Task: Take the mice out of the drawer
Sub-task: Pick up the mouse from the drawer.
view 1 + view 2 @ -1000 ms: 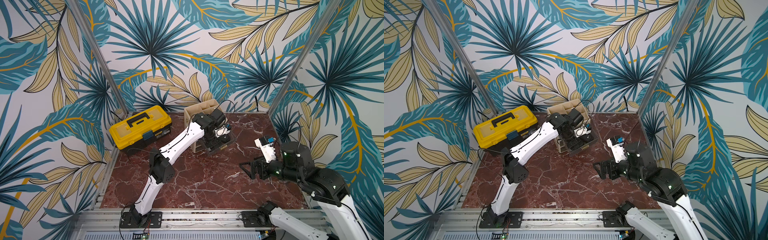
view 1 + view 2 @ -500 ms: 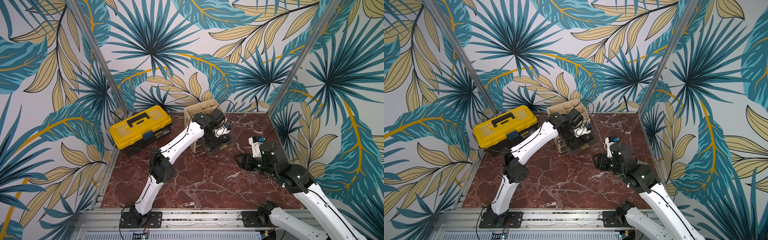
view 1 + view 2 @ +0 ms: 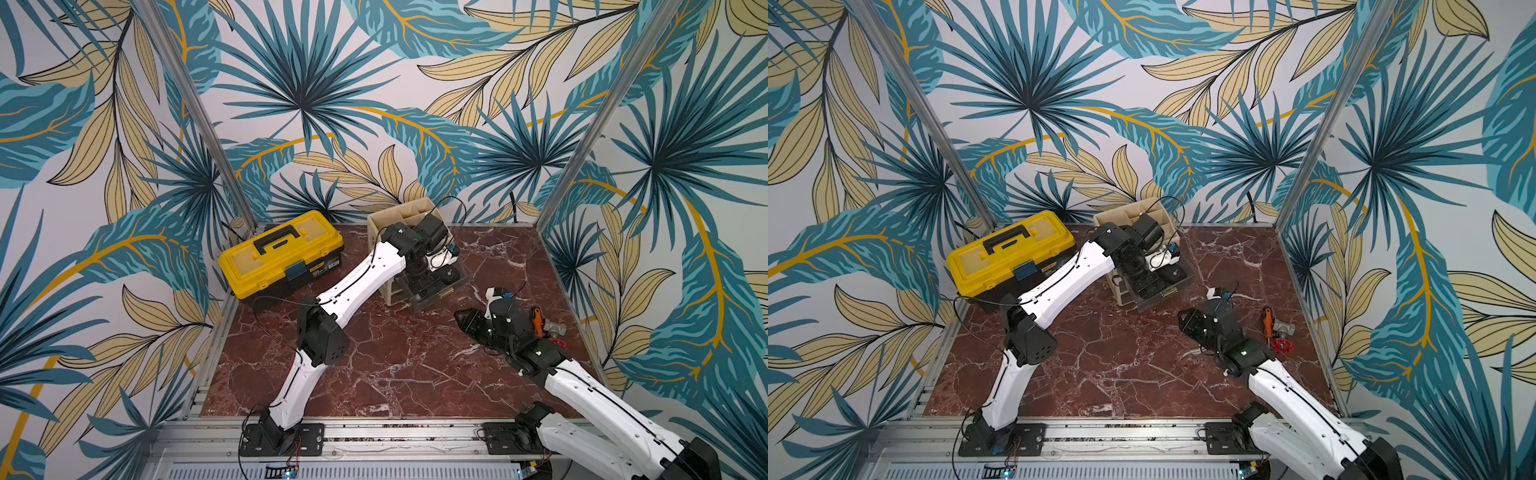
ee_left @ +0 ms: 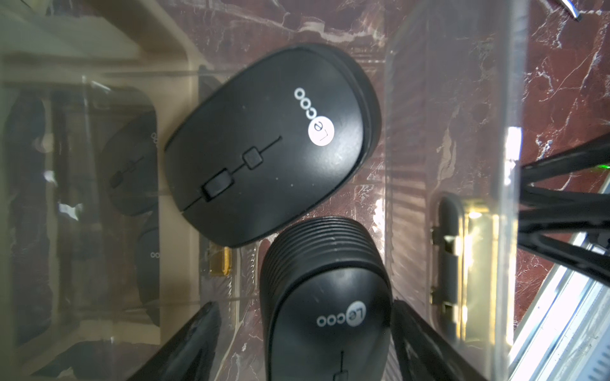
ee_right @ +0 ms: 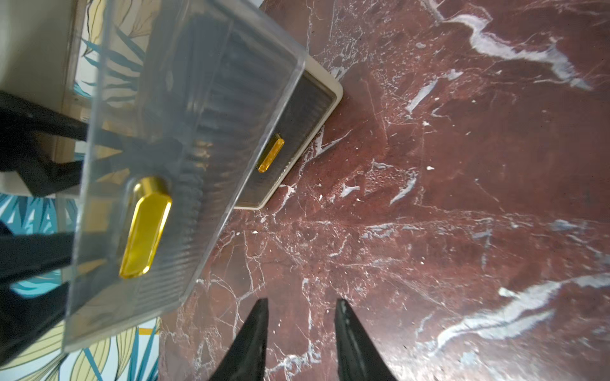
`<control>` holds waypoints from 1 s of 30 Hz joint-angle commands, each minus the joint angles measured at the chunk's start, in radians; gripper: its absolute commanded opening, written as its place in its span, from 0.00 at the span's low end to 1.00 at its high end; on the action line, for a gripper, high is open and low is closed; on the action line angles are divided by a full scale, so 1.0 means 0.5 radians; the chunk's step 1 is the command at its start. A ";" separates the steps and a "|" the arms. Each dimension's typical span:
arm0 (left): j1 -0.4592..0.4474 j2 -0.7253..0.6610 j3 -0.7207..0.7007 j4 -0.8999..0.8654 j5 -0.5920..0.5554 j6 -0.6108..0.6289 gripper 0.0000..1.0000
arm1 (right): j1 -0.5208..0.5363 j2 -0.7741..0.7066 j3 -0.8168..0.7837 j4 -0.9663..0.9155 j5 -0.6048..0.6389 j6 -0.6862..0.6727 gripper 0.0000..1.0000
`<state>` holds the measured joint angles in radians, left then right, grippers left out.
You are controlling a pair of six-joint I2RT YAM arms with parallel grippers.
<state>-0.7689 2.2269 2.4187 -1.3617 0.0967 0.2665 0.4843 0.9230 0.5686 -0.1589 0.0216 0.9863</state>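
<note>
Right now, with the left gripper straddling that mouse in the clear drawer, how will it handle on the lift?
Probably rigid: the mouse looks like a hard plastic shell, so the left gripper should not deform it. Its smooth, rounded sides may slip in a light pinch. Lifting could nudge the neighbouring mouse lying close beside it.

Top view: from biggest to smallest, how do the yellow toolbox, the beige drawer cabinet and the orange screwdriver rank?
1. yellow toolbox
2. beige drawer cabinet, partly hidden
3. orange screwdriver, clearly the smallest
</note>
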 commanded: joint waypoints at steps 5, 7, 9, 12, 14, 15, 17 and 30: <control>0.016 -0.068 0.013 -0.022 -0.046 0.018 0.84 | -0.047 0.228 -0.107 0.555 0.020 0.282 0.19; 0.017 -0.074 0.012 -0.024 -0.045 0.017 0.84 | -0.049 0.286 -0.172 0.723 0.019 0.388 0.15; 0.019 -0.081 0.011 -0.022 -0.052 0.016 0.84 | -0.049 0.339 -0.208 0.809 0.002 0.456 0.12; 0.017 -0.089 0.010 -0.020 -0.042 0.016 0.84 | -0.048 0.389 -0.222 0.842 -0.004 0.483 0.07; 0.016 -0.094 0.010 -0.023 -0.031 0.016 0.84 | -0.051 0.425 -0.278 0.998 -0.003 0.507 0.03; 0.018 -0.095 0.010 -0.024 -0.029 0.013 0.84 | -0.049 0.456 -0.292 1.060 -0.006 0.520 0.00; 0.018 -0.096 0.007 -0.026 -0.025 0.013 0.84 | -0.048 0.528 -0.276 1.135 -0.051 0.531 0.00; 0.014 -0.101 -0.019 -0.034 0.020 0.012 0.84 | -0.048 0.944 -0.322 1.947 -0.194 0.727 0.00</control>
<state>-0.7685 2.2234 2.4187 -1.3632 0.0978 0.2699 0.4606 1.3853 0.4358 0.6746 -0.0574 1.3174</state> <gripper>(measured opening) 0.841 0.042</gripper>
